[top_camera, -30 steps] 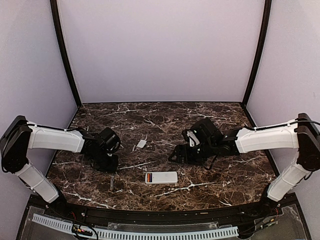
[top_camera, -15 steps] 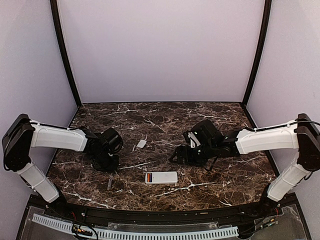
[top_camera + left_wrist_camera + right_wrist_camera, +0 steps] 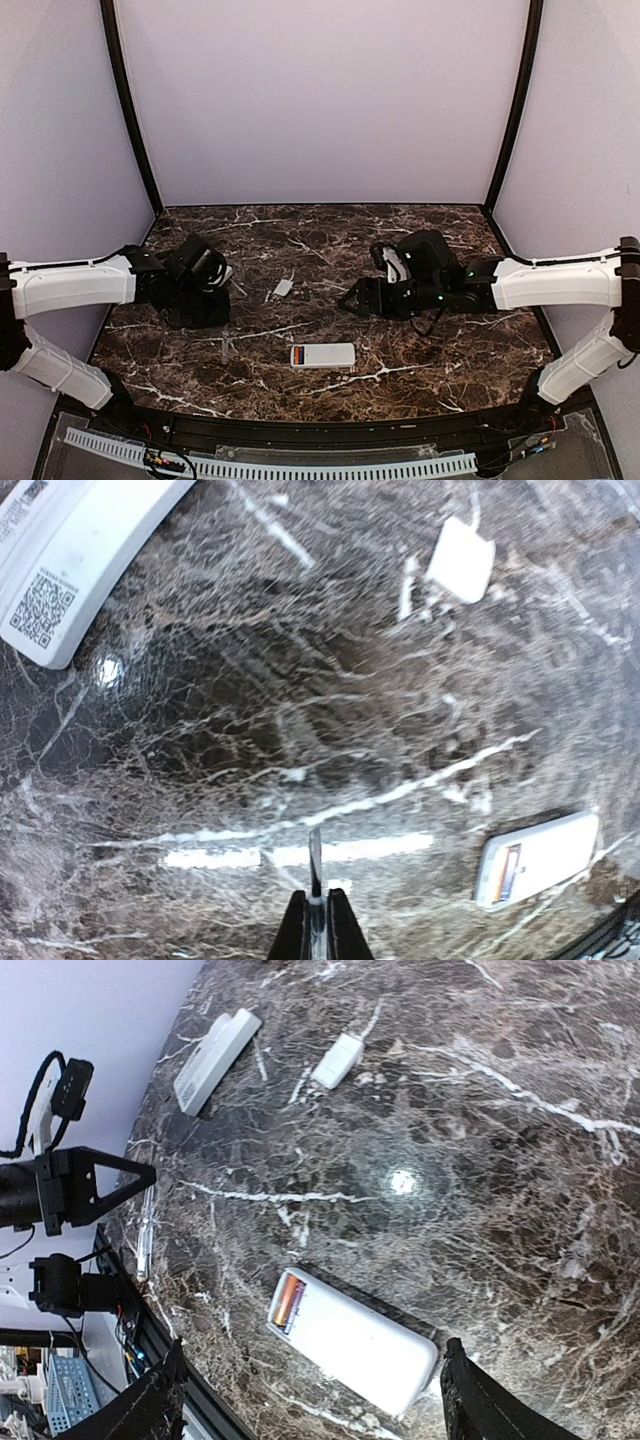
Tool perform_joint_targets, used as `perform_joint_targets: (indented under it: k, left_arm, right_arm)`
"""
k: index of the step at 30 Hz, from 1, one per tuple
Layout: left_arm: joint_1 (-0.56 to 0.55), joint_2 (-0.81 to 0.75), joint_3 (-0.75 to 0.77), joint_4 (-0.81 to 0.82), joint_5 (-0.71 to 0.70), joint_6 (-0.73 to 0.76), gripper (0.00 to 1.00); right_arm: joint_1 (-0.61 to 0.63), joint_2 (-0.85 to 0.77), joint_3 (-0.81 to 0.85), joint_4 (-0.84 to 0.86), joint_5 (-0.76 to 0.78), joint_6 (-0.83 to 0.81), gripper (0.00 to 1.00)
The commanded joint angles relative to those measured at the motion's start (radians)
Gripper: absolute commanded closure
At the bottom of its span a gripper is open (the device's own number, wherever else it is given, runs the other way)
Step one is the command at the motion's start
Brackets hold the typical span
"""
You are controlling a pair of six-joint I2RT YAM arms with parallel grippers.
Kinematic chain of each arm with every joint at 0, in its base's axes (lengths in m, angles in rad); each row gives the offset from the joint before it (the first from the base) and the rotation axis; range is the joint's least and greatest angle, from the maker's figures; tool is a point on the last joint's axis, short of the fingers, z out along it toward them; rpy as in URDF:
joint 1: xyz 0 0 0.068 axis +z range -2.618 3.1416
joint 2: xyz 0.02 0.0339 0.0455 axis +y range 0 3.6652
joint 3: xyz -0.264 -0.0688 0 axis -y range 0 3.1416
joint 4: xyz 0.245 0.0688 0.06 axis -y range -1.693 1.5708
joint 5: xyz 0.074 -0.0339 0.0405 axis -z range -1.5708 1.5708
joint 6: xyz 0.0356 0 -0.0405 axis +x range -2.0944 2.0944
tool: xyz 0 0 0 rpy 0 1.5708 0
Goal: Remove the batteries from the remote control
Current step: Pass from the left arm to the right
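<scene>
batteries (image 3: 289, 1303) in remote (image 3: 365, 1345) | near wide-open right fingers (image 3: 478, 1400) | left fingers (image 3: 342, 930) closed, well apart

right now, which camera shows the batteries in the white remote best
Right wrist: the orange and red cylindrical batteries lie large in the open end of the flat white remote. Top external shows only a tiny orange patch; left wrist catches them small, near the frame's edge.

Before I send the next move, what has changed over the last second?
The left gripper rose and closed; a thin stick lies at its tips, gripped or not I cannot tell. The right gripper shifted only slightly, jaws open wide as before. The remote, batteries inside, and the white cover stayed put.
</scene>
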Motion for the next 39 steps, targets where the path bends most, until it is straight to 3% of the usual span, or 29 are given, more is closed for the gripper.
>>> perform_joint_targets:
  k: [1,8,17,27,33,39]
  left_arm:
    - [-0.004,-0.132,-0.014,0.084,0.059,-0.075,1.00]
    - [-0.004,-0.311,-0.085,0.392,0.185,-0.122,1.00]
    - [-0.004,-0.366,-0.177,0.706,0.360,-0.080,1.00]
    - [-0.005,-0.404,-0.228,0.831,0.422,-0.065,1.00]
    - [-0.005,-0.399,-0.227,0.820,0.411,-0.078,1.00]
    - [-0.005,-0.412,-0.212,0.756,0.398,-0.049,0.98]
  right_arm:
    - [0.064,-0.037,0.026,0.098,0.006,-0.073,0.15]
    - [0.170,0.067,0.145,0.176,0.010,-0.108,0.20]
    - [0.281,0.239,0.347,0.167,0.001,-0.149,0.32]
    - [0.301,0.329,0.431,0.136,0.012,-0.143,0.44]
    - [0.301,0.340,0.453,0.145,0.004,-0.138,0.63]
    - [0.297,0.325,0.425,0.171,0.011,-0.110,1.00]
